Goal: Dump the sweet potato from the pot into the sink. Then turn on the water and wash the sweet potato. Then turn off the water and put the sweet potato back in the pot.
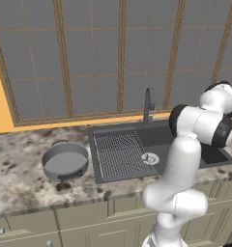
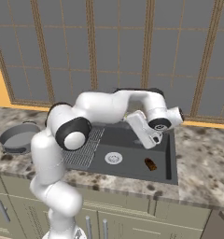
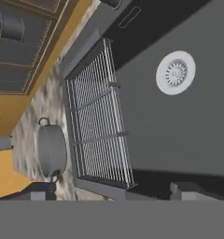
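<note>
One sweet potato [image 2: 150, 164] lies on the sink [image 2: 170, 154] floor, to the right of the drain [image 2: 113, 158] in the right base view and near the sink's right wall. It lies flat, and its long axis seems to run from the drain side back toward the front right corner, though it is too small to say which end is which.

Nothing touches it. The gripper [image 2: 156, 138] hangs above it inside the sink's outline, apart from it and holding nothing. In the hand view two dark tips stand well apart at the bottom edge, so the jaws look wide.

The pot [image 1: 65, 161] stands upright on the counter [image 1: 21, 178] left of the sink, just beside its rim, and looks empty. The faucet [image 1: 147, 105] rises behind the sink at its back edge, and no water can be seen running.

Judging by this, the dumping is done. Whether the washing has taken place cannot be told. What remains for certain is putting the sweet potato back in the pot, and possibly the water steps first.
</note>
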Motion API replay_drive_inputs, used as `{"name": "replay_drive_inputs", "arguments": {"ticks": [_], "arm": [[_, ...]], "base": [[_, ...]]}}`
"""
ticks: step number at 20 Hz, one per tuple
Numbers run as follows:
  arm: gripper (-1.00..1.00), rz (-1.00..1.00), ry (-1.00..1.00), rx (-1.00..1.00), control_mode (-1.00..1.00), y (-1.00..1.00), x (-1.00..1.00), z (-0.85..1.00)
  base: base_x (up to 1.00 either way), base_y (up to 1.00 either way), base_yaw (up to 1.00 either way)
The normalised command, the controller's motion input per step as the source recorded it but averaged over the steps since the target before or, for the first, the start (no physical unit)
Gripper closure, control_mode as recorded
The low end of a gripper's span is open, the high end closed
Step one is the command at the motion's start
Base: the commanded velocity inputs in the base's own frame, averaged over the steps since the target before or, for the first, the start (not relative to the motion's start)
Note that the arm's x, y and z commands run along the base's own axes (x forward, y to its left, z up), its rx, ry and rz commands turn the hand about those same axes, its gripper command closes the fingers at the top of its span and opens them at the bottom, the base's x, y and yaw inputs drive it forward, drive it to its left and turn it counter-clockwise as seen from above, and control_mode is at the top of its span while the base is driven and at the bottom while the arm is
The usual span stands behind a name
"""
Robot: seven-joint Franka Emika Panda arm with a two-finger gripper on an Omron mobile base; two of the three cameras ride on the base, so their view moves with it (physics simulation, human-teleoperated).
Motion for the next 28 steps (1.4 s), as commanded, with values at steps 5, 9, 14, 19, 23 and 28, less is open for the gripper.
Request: {"name": "replay_drive_inputs", "arguments": {"ticks": [5, 9, 14, 19, 23, 28], "arm": [[-1.0, 0.03, -0.01, -0.35, -1.0, 0.0, 0.01, -0.01], [-1.0, 0.16, 0.0, -0.35, -1.0, 0.0, 0.0, -0.15], [-1.0, 0.18, 0.0, -0.32, -1.0, -0.13, 0.04, -0.47], [-1.0, 0.15, -0.01, -0.22, -1.0, -0.23, 0.11, -0.59], [-1.0, 0.2, -0.02, -0.17, -1.0, -0.3, 0.29, -0.5], [-1.0, 0.23, -0.05, -0.17, -1.0, -0.29, 0.25, -0.49]], "base": [[0.0, 0.0, 0.0], [0.0, 0.0, 0.0], [0.0, 0.0, 0.0], [0.0, 0.0, 0.0], [0.0, 0.0, 0.0], [0.0, 0.0, 0.0]]}}
